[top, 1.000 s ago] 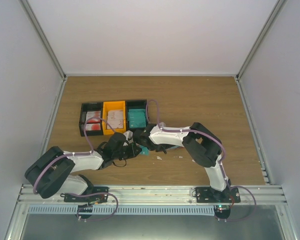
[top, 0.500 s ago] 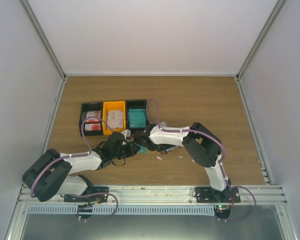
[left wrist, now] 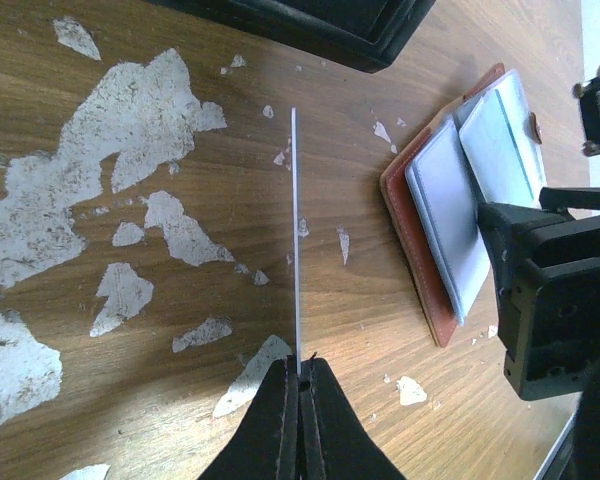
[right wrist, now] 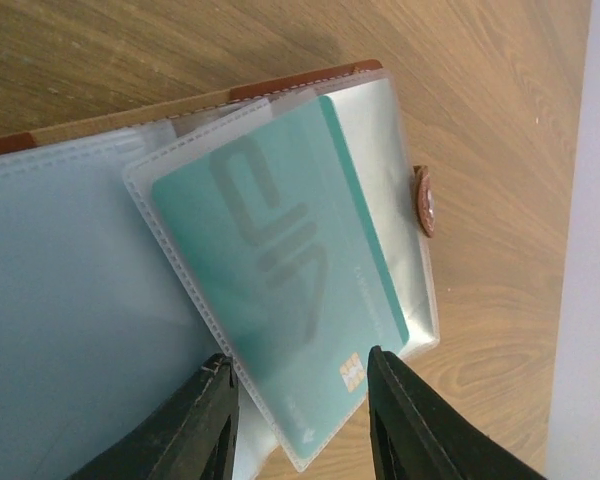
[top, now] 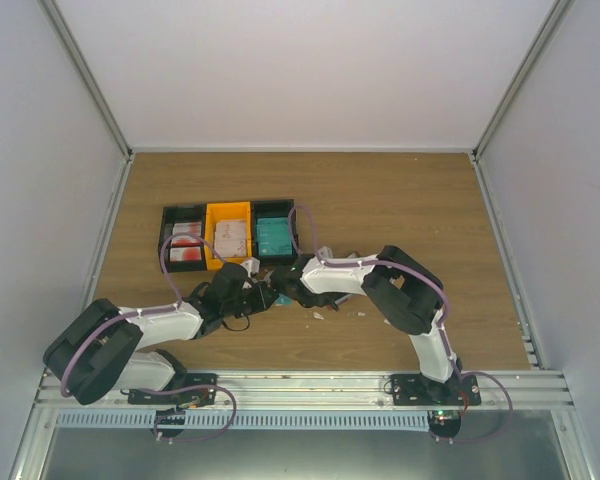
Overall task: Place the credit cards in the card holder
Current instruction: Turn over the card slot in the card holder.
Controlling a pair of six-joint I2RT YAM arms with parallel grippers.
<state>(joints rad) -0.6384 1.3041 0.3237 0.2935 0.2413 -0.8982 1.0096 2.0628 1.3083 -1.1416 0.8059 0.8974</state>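
The card holder (left wrist: 435, 255) lies open on the table, reddish-brown with pale clear pockets. In the right wrist view a teal credit card (right wrist: 280, 270) sits inside one clear pocket of the holder (right wrist: 300, 88). My right gripper (right wrist: 298, 420) is open, its fingers either side of that pocket's near corner. My left gripper (left wrist: 300, 385) is shut on a thin card (left wrist: 296, 240) seen edge-on as a pale line, held upright above the table left of the holder; its colour does not show. In the top view both grippers (top: 263, 297) (top: 282, 290) meet just below the bins, hiding the holder.
Joined black and orange bins (top: 165, 240) stand at the back left and hold red (top: 185, 250), pinkish (top: 230, 238) and teal (top: 274, 236) cards. White scraps (left wrist: 130, 130) and worn patches mark the wood. Grey walls close in three sides.
My right gripper has turned a little, over the holder. A teal patch seen on the table between the grippers a second ago still shows. The left gripper has barely moved.
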